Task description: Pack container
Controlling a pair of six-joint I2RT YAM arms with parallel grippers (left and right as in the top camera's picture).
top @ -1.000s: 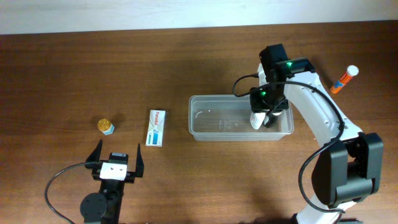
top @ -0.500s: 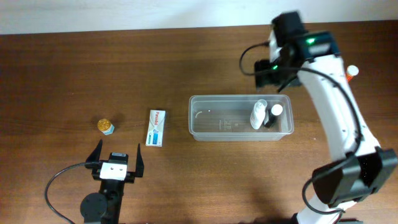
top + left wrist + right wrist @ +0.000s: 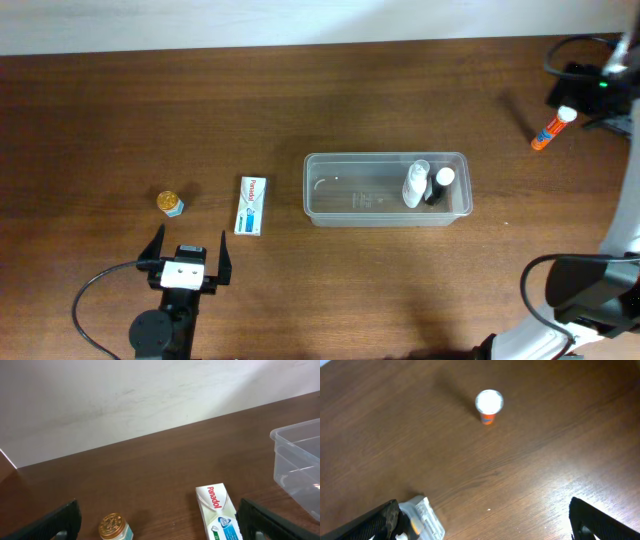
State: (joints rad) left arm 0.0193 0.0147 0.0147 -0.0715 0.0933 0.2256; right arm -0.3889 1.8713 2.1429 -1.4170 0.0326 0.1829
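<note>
The container (image 3: 385, 190), a clear rectangular bin, lies at the table's middle. Inside its right end stand a white bottle (image 3: 415, 185) and a black bottle with a white cap (image 3: 437, 187). My right gripper (image 3: 598, 95) is high at the far right edge, blurred, close to an orange tube (image 3: 553, 128). In the right wrist view that gripper (image 3: 485, 530) is open and empty, with the tube's white cap (image 3: 489, 404) ahead and the container's end (image 3: 425, 519) at lower left. My left gripper (image 3: 187, 255) is open near the front edge; its wrist view shows the gripper (image 3: 160, 532) empty.
A white Panadol box (image 3: 251, 205) lies left of the container, also seen in the left wrist view as the box (image 3: 218, 510). A small gold-lidded jar (image 3: 170, 203) stands further left, the same jar (image 3: 116, 527) between the left fingers' line of sight. A pale wall runs behind the table.
My right gripper opened, leaving the bottles in the container, then rose and swung away to the far right by the orange tube. The left arm has not moved.
</note>
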